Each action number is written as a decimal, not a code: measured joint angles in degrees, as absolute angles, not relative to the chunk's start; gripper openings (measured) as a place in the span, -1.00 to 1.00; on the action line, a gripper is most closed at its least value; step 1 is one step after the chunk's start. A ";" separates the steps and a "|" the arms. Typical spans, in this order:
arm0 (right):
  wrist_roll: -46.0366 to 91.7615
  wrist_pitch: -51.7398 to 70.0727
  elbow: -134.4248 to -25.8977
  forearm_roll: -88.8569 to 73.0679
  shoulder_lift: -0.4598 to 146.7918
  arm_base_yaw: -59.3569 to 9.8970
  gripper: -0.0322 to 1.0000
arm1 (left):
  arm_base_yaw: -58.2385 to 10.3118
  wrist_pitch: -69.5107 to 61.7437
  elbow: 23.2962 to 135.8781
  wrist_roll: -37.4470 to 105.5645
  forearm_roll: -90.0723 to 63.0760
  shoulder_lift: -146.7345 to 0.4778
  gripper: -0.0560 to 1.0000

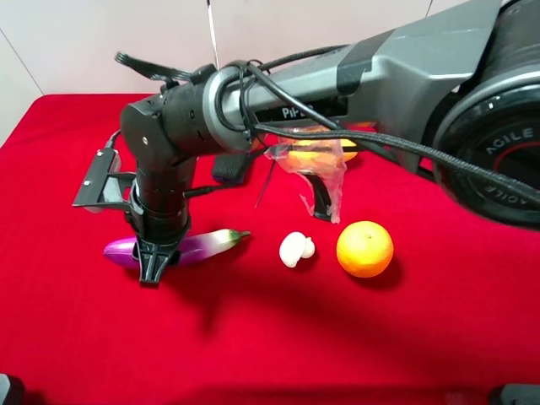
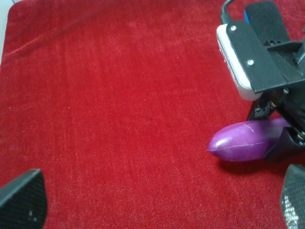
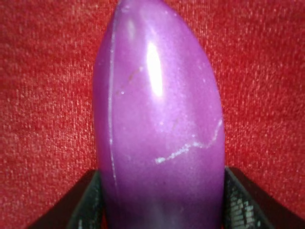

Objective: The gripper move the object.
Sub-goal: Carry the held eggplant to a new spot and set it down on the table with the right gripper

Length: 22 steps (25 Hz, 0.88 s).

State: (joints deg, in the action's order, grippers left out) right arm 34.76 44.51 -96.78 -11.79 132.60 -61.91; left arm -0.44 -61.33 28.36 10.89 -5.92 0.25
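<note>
Exterior high view: your right gripper point(image 1: 157, 263) stands across the middle, pointing straight down over the eggplant point(image 1: 207, 245). The eggplant lies flat on the red cloth point(image 1: 76, 337), stem toward a small white piece point(image 1: 296, 249).

Right wrist view: both fingers point(image 3: 88, 205) sit against the purple flanks, so I judge the grip closed on it, toward the blunt end rather than mid-length.

The skin is glossy and tapered, and the stem end may droop or slip. Lift straight and slowly, hold it level, and pass clear of the orange point(image 1: 364, 248).

Your left gripper point(image 2: 157, 205) is spread wide and empty, well above the cloth. Hold it clear.
</note>
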 joint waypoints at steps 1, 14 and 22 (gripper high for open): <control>34.76 45.56 -97.50 -11.75 132.60 -61.91 -0.19 | -0.44 -61.33 28.36 10.89 -5.92 0.25 0.96; 33.05 57.28 -107.09 -10.73 132.06 -61.91 -0.19 | -0.44 -61.33 28.36 10.89 -5.92 0.25 0.96; 29.13 64.74 -108.89 -6.26 127.58 -61.78 -0.19 | -0.44 -61.33 28.36 10.89 -5.92 0.25 0.96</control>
State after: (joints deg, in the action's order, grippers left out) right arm 29.13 64.74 -108.89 -6.26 127.58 -61.78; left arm -0.44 -61.33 28.36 10.89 -5.92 0.25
